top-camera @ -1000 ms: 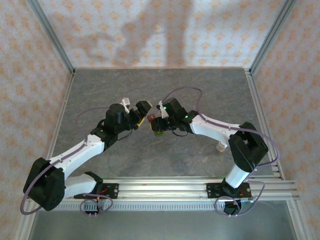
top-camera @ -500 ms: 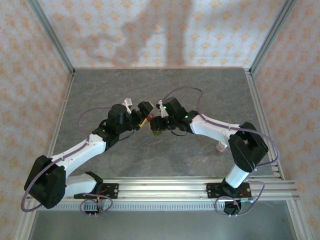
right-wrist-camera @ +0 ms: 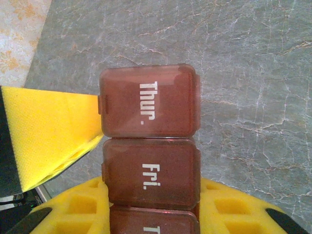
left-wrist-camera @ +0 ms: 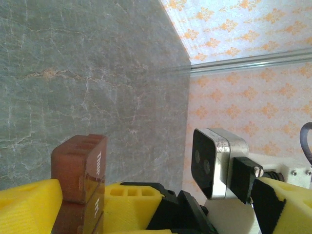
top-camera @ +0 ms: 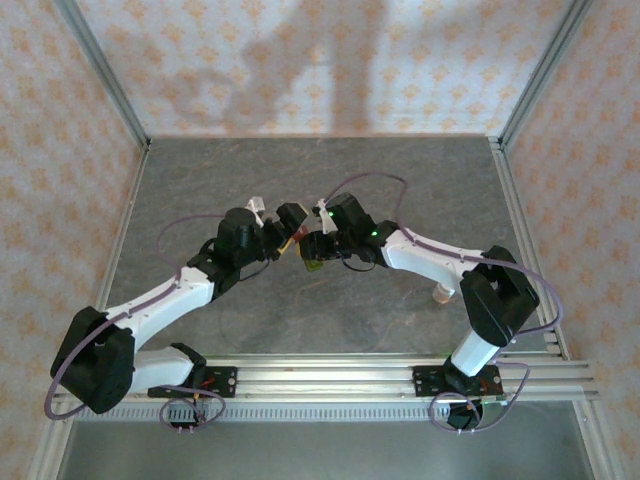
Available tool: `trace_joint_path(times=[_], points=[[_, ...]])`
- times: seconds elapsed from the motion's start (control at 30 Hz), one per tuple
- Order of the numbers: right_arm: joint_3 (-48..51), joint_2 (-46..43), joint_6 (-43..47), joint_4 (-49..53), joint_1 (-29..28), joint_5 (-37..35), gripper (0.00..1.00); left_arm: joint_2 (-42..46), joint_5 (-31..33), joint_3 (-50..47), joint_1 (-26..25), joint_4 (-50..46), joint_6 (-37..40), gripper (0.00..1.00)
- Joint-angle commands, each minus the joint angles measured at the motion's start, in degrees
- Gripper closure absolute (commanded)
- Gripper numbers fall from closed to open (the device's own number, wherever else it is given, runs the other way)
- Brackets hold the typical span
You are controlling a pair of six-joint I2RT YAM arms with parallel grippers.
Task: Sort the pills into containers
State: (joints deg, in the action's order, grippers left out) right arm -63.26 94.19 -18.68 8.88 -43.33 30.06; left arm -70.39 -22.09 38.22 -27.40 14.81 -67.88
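Right wrist view: the right gripper (right-wrist-camera: 151, 214) clamped the containers (right-wrist-camera: 148, 141) around the "Fri." box (right-wrist-camera: 150, 173). The left gripper (left-wrist-camera: 158, 202) stood wide open, one finger (right-wrist-camera: 48, 131) beside the "Thur." box (right-wrist-camera: 148, 101).

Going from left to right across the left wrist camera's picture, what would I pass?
A yellow finger of the left arm → the reddish-brown containers, a joined strip → a yellow finger of the right arm → the right arm's silver-and-black camera → the left arm's other yellow finger.
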Motion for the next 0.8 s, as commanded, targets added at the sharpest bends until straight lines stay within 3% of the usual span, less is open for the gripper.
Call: trace_joint_path(times=[0.0, 0.77], points=[[0.16, -2.18, -0.17, -1.33, -0.55, 0.52, 0.77, -1.1, 1.16, 2.38, -0.57, 1.36, 0.9, 0.0], [-0.9, 1.84, 1.27, -0.06, -2.17, 0.08, 0.8, -3.17, 1.17, 5.27, -1.43, 2.25, 0.64, 0.0]])
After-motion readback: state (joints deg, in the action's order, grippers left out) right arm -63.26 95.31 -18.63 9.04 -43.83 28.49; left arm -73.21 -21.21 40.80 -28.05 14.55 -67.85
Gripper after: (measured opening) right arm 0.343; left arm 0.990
